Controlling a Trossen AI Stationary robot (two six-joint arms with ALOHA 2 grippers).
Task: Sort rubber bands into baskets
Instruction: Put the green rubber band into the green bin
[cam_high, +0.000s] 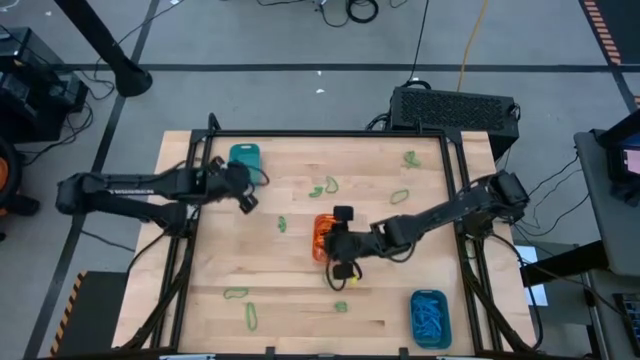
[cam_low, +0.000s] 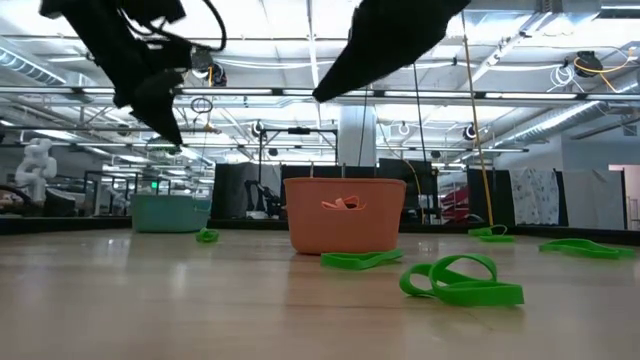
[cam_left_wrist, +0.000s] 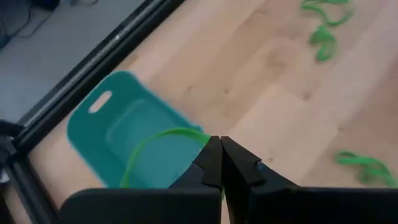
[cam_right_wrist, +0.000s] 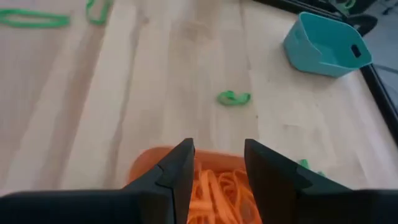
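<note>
High view showed me the left gripper (cam_high: 243, 197) in the upper left of the frame, just beside the empty teal basket (cam_high: 244, 156) at the table's far edge. My left wrist view settled its state: the fingers were pinched together on a green rubber band (cam_left_wrist: 152, 144), its loop hanging out over that basket. I judged this the delivery step for one green band; the next move called for carrying the pinch fully over the basket's floor before letting go, since the thin loop could cling to a fingertip or land on the rim.

The right gripper (cam_high: 343, 243) sat at centre frame, right by the orange basket (cam_high: 320, 238), its fingers (cam_right_wrist: 176, 171) apart and holding nothing, with orange bands (cam_right_wrist: 219, 193) lying in the basket below. A blue basket (cam_high: 430, 318), lower right, held blue bands (cam_high: 429, 316).

Loose green bands (cam_high: 323, 188) were scattered over the pale wooden table (cam_high: 300, 290), several toward its edges. Beyond it, the low view showed a large hall with ceiling trusses, hanging cables and dark partitions.
</note>
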